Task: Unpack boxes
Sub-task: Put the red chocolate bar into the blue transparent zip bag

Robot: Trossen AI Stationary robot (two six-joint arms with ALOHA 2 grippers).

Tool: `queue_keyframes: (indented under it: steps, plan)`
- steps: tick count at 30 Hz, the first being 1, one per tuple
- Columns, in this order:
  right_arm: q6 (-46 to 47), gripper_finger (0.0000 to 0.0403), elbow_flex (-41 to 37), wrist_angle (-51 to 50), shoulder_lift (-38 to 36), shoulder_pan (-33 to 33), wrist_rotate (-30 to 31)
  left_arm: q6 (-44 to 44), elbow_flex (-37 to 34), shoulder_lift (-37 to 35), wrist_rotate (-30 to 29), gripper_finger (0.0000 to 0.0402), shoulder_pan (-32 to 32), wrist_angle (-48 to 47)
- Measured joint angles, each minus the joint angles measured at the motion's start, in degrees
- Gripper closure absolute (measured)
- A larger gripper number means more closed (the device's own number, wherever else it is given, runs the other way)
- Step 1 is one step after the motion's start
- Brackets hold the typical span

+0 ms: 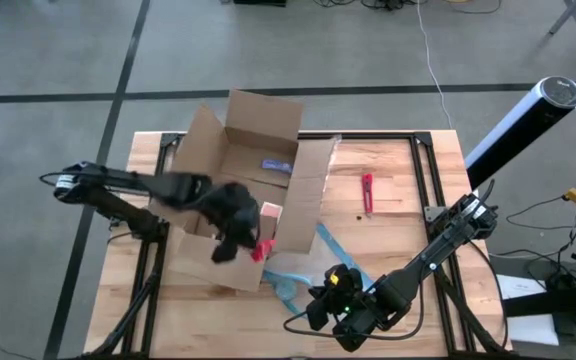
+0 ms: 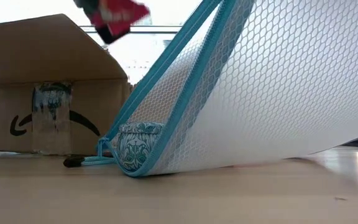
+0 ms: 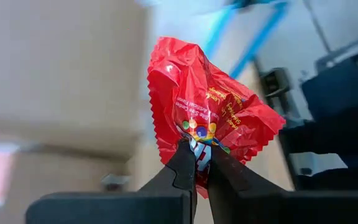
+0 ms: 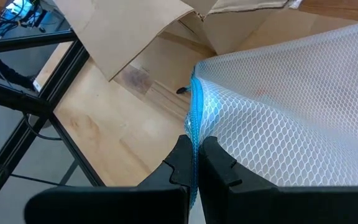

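The box [image 1: 248, 190] stands open on the rear left part of the wooden surface [image 1: 398, 230], flaps spread outward, a small blue-printed item visible inside on its floor. It is corrugated cardboard: judged light, stiff in the panels, hinged and floppy at the flaps. A flap edge or a wall rim offers the most practical hold; the taped faces are likely slick.

The left claw [image 3: 197, 171] is over the box's near right corner, closed on the lower edge of a red candy packet [image 3: 207, 115]. The packet is thin crinkled film, judged very light and easily crushed or slipped; the grip on the crimped seam is a sound location.

The right claw [image 4: 194, 165] is at the front of the surface, closed on the blue zipper edge of a white mesh pouch [image 4: 291, 99]. The pouch is soft and drapes under its own weight; the bound edge is the firmest place to grip.

View differences:
- High view: shows the overall layout, including a small red tool [image 1: 367, 192] lying apart to the right of the box. The packet appears only as a red patch.
- Low view: shows a patterned round object [image 2: 138, 144] inside the pouch's lower corner, and the box's printed side with its tape strip. The printed side is not evident from above.
- Left wrist view: shows the packet print and the grip point.
- Right wrist view: shows the pinch on the zipper edge
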Motion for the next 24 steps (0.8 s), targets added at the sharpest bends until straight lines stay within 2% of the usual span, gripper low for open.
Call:
queue_keyframes:
  steps: [4,8,18,24]
  plan:
    - [0.00,0.0403,0.00,0.02,0.00,0.02,0.00,-1.74,0.00,2.80,-2.80,0.0396,-7.73,6.76]
    - [0.00,0.0403,0.00,-0.03,0.00,0.01,0.00,-2.42,0.00,7.24,-3.19,0.0396,-11.17,11.26]
    - [0.00,0.0403,0.00,0.02,0.00,0.00,0.00,-1.76,0.00,17.42,-2.75,0.0396,-12.00,19.65]
    - [0.00,0.0403,0.00,-0.04,0.00,0.00,0.00,-0.76,0.00,21.85,0.65,0.0396,-12.04,22.95]
